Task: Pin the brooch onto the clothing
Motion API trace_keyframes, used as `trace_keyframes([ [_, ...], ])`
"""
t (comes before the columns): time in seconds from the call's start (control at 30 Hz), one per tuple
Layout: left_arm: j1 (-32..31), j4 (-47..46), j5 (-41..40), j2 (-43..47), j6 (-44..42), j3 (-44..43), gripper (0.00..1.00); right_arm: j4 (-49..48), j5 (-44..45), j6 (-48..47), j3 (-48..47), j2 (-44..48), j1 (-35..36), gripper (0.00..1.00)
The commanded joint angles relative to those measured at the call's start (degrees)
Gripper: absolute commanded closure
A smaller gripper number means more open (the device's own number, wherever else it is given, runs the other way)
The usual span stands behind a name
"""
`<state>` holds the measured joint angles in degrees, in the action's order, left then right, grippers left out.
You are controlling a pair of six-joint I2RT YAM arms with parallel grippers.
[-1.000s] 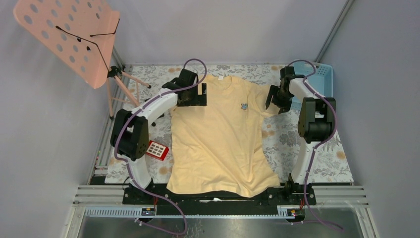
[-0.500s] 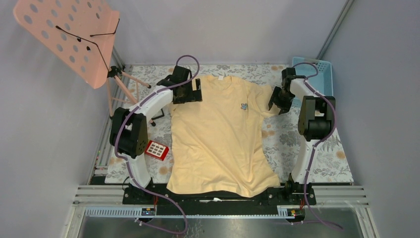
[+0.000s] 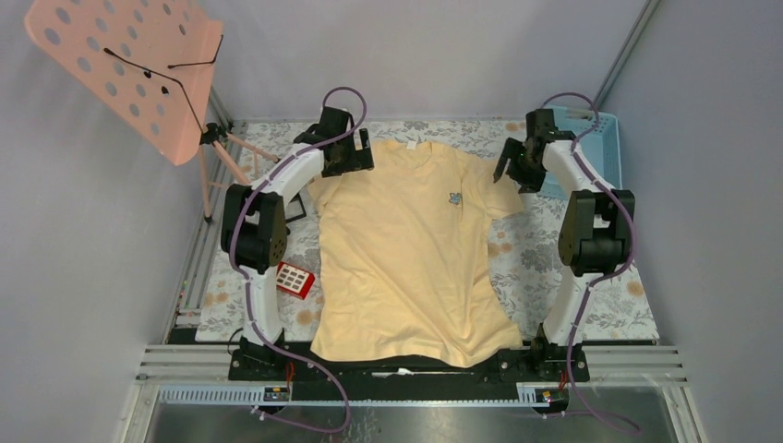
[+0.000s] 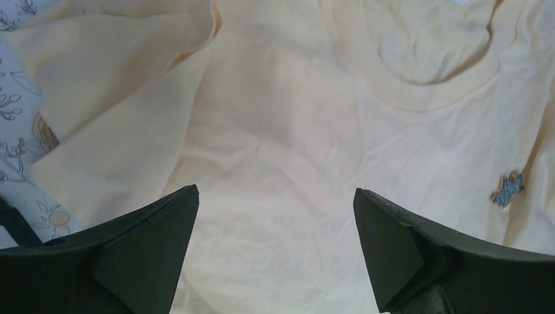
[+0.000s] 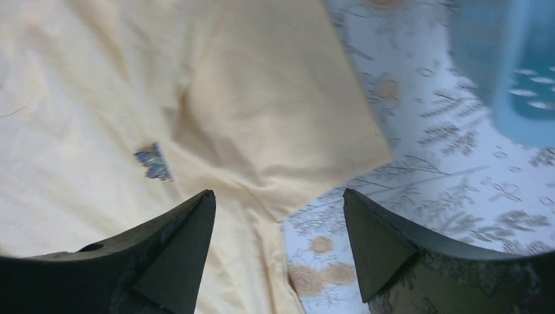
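The pale yellow T-shirt (image 3: pixel 406 258) lies flat on the flowered table cloth, neck at the far side. The small grey-blue brooch (image 3: pixel 454 197) sits on its chest, right of the middle; it also shows in the left wrist view (image 4: pixel 508 190) and the right wrist view (image 5: pixel 153 161). My left gripper (image 3: pixel 355 159) is open and empty above the shirt's left shoulder (image 4: pixel 275 124). My right gripper (image 3: pixel 513 172) is open and empty above the right sleeve (image 5: pixel 275 111), at its edge.
A red keypad toy (image 3: pixel 293 279) lies left of the shirt. A blue basket (image 3: pixel 591 138) stands at the far right corner, also in the right wrist view (image 5: pixel 510 59). A pink perforated music stand (image 3: pixel 129 65) rises at the far left.
Both arms have moved toward the far side of the table. The left gripper went a little farther up above the left shoulder, the right one up along the right sleeve. The shirt and brooch lie still.
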<state>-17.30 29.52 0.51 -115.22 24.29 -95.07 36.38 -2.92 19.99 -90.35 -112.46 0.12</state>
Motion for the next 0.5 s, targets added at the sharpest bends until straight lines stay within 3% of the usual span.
trace_keyframes([
  [0.0,1.9,-0.2,-1.2,-5.4,2.2,-8.1,0.01,1.6,-4.3,-1.1,-6.9,-2.5,4.3,0.21],
  [0.17,3.0,0.3,3.1,-12.3,4.5,-14.1,0.01,3.7,-8.0,-0.4,-15.0,-8.7,7.4,0.20],
  [0.33,3.8,7.7,0.8,-19.2,7.3,-21.2,0.01,1.6,-9.7,1.0,-14.2,-9.0,8.9,0.20],
  [0.47,5.8,7.6,-3.7,-18.1,8.6,-17.3,0.01,0.4,-9.3,0.7,-11.7,-7.2,9.0,0.20],
])
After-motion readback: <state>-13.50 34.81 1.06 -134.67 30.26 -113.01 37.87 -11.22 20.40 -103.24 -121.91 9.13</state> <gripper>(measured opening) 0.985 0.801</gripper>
